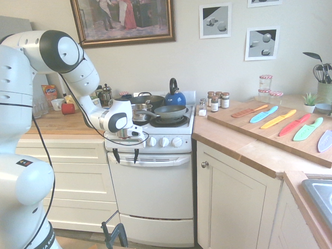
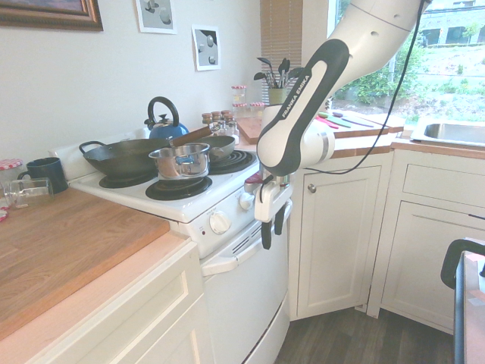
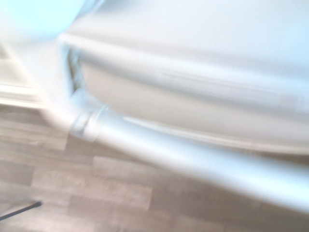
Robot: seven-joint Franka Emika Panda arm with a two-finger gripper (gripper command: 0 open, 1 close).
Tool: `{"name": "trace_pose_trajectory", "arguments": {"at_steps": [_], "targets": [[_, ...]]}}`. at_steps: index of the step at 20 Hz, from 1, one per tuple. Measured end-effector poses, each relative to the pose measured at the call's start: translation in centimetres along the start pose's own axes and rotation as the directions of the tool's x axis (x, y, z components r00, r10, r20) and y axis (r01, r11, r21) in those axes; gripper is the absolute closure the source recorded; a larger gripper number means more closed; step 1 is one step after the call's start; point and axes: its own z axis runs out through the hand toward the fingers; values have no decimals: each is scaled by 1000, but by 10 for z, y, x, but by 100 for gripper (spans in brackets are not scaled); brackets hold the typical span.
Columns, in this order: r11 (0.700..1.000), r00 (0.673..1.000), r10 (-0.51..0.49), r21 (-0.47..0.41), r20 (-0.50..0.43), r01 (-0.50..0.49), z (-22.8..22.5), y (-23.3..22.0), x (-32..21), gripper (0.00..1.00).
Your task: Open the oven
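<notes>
My parted fingers (image 1: 126, 156) point down at the handle (image 1: 171, 162) of the closed white oven (image 1: 151, 189), which stands between wood-topped surfaces (image 1: 65, 122) in a kitchen, colored knives (image 1: 280, 119) on a board (image 1: 249, 124), a framed painting (image 1: 124, 21) above.

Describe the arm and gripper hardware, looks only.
The arm is glossy white with rounded segments, black bands at the joints and "FRANKA EMIKA" lettered in white on a black strip. A thin black cable runs loosely along it. The gripper has a white, boxy body and two slim black fingers.
</notes>
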Motion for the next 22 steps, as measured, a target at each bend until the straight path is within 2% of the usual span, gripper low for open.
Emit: {"name": "trace_pose_trajectory", "arguments": {"at_steps": [3,5,7,11,14,16,19,22], "targets": [[999,998,23,24,-51,-22,4,-11,31,0],[991,988,126,55,-91,-121,5,-18,50,0],[976,971,218,43,-99,-215,12,-19,52,0],[948,938,317,23,-141,-317,33,-15,37,0],[944,924,331,52,-193,-327,39,-9,23,0],[949,927,314,59,-206,-309,38,-6,14,0],[957,941,289,52,-178,-284,41,11,-3,0],[949,942,315,24,-118,-315,54,45,-37,0]]}}
